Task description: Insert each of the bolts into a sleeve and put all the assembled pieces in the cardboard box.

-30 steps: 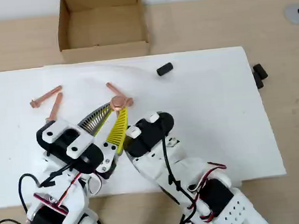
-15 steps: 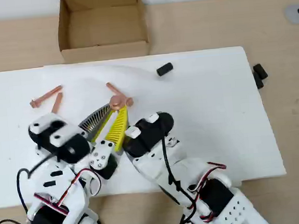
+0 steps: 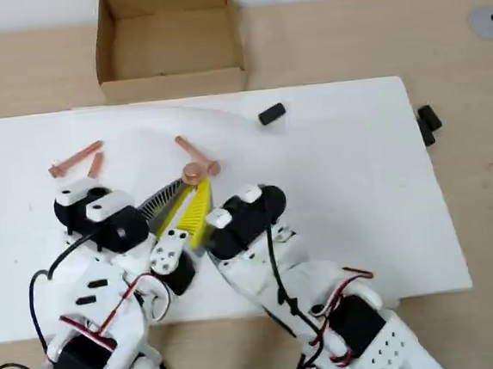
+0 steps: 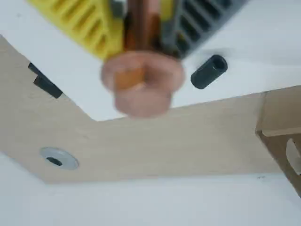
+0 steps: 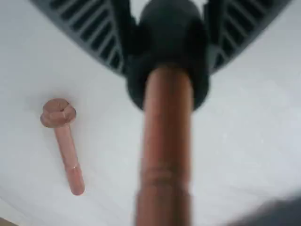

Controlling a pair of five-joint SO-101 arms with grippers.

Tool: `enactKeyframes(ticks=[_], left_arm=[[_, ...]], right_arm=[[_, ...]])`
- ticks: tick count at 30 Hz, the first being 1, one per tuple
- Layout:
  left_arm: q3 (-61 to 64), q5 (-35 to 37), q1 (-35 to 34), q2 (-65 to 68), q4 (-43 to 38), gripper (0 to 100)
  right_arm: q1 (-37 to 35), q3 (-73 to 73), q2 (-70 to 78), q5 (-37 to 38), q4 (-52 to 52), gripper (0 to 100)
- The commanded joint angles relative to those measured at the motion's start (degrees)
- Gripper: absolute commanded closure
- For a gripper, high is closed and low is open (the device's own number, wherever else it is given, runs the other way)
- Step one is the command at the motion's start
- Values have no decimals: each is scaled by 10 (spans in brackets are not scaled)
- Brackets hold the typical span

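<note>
My left gripper, one finger yellow and one grey, is shut on a copper bolt whose flanged head points away from the wrist. From above, the fingers meet at that bolt near the middle of the white sheet. My right gripper is shut on a black sleeve, and a copper shaft runs out of the sleeve's bore. The right arm's black wrist stands close beside the left fingers. The cardboard box stands open at the far edge.
Two loose bolts lie at the sheet's left, another bolt just beyond the held one. A spare sleeve lies toward the box. Two more sleeves rest on the wooden table off the sheet's right edge.
The left arm's wrist has rolled and shifted a little, and its fingers look narrower from above. The bolt head stays at nearly the same spot. The right arm has kept still.
</note>
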Motion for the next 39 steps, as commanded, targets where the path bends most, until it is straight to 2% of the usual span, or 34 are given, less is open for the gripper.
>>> enactKeyframes(ticks=[1,10,15,23,28,34,39], left_arm=[[-4,11,-8,-7,-3,995],[9,28,-1,-7,4,994],[6,42,34,-7,81,991],[9,43,47,-7,97,991],[-7,43,85,-7,153,988],[-13,92,93,-7,198,907],[-15,94,92,-7,205,888]], right_arm=[[-9,-6,0,5,-3,989],[-9,-6,0,5,-3,989],[-9,-4,0,5,-3,989],[-9,-6,0,5,-3,989],[-9,-6,0,5,-3,989],[-9,-7,0,5,-3,989],[-8,-7,0,5,-2,989]])
